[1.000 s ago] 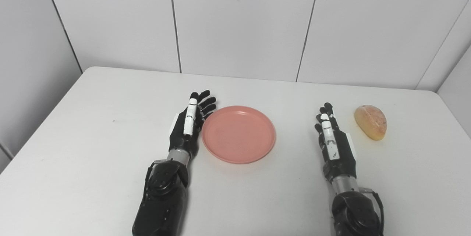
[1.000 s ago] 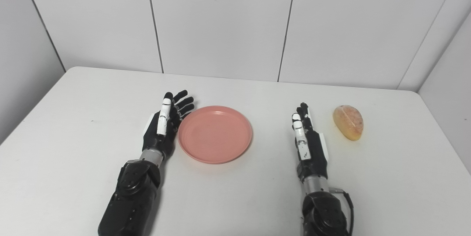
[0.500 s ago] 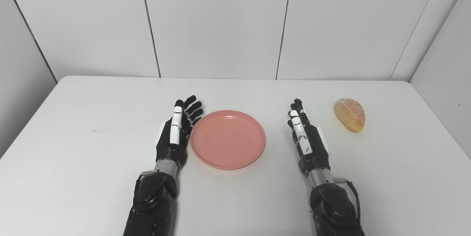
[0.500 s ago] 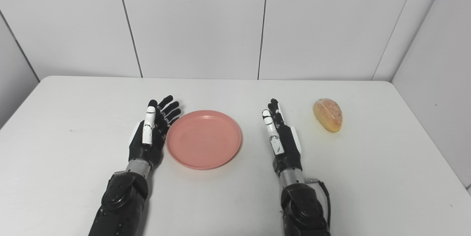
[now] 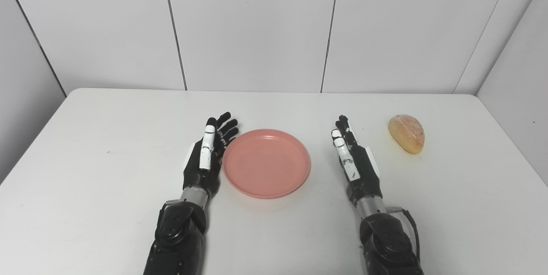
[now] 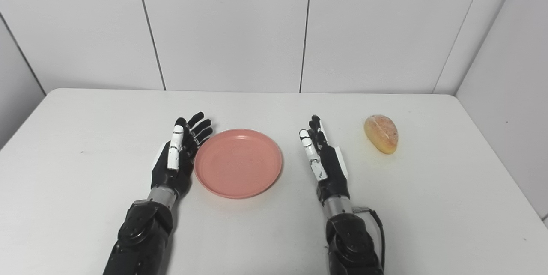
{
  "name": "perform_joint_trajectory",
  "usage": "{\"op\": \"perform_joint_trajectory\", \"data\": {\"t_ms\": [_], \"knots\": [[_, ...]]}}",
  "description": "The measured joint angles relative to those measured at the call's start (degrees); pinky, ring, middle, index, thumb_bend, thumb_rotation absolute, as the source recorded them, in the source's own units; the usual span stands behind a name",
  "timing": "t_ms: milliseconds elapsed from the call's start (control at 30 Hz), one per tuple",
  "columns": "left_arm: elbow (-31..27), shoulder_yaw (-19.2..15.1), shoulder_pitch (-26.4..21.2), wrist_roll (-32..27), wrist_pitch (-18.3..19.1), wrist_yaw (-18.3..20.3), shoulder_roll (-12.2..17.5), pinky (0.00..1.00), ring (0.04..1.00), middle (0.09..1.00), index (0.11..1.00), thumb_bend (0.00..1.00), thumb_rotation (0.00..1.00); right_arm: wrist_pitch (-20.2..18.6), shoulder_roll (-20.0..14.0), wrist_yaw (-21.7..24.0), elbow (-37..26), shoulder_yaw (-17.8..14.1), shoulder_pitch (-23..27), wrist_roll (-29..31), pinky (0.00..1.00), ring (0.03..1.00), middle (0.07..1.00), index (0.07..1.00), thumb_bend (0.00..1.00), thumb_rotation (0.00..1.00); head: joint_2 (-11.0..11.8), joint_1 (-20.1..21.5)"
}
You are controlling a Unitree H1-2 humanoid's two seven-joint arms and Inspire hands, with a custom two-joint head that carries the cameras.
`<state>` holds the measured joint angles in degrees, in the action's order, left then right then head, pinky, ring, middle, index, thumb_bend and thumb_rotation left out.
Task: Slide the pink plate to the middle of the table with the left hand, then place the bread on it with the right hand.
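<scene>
Two robot hands flank a pink plate (image 5: 266,163) on a white table (image 5: 85,172), neither holding anything. At left, the left hand (image 5: 206,157) stands on edge with its fingers (image 5: 227,127) spread and straight, its palm right against the plate's left rim; whether it actually touches cannot be made out. The plate lies flat near the middle of the table, perhaps a shade left of centre. To its right, clear of the rim, the right hand (image 5: 355,161) is also on edge, fingers extended and close together, empty. Farther right, the bread (image 5: 406,133), a small golden roll, lies alone near the table's right side, well apart from the plate.

The plate-sliding step looks all but finished. Any last nudge is best made low and steady, palm flat on the rim, so the plate glides rather than tips or spins. The right hand's reach for the bread should then go out rightward, opening wide enough to span the roll.
</scene>
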<state>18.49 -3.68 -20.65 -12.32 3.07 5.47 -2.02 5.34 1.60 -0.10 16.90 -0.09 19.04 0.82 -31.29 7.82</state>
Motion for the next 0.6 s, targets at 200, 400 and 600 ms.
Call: {"op": "perform_joint_trajectory", "data": {"t_ms": [200, 400, 600], "knots": [[0.7, 0.4, 0.0, 0.1, -1.4, 0.2, 0.1, 0.92, 0.908, 0.885, 0.871, 0.49, 1.00, 2.0, -3.7, -3.4, 0.0, 1.0, 2.6, -8.6, 1.00, 0.968, 0.971, 0.999, 0.61, 0.89, -0.1, 0.7], [1.0, 0.6, 0.0, 0.0, -1.6, 1.3, 0.7, 0.93, 0.919, 0.900, 0.887, 0.50, 1.00, 5.0, -8.2, -9.8, 0.1, 2.2, 5.0, -19.8, 0.93, 0.968, 0.980, 0.989, 0.60, 0.70, 0.2, 2.5], [1.1, 0.5, 0.0, -0.2, -1.6, 2.2, 1.2, 0.93, 0.914, 0.894, 0.880, 0.49, 1.00, 4.7, -9.4, -12.7, 0.1, 2.5, 5.5, -24.4, 0.89, 0.948, 0.970, 0.982, 0.62, 0.68, 0.2, 4.9]]}}
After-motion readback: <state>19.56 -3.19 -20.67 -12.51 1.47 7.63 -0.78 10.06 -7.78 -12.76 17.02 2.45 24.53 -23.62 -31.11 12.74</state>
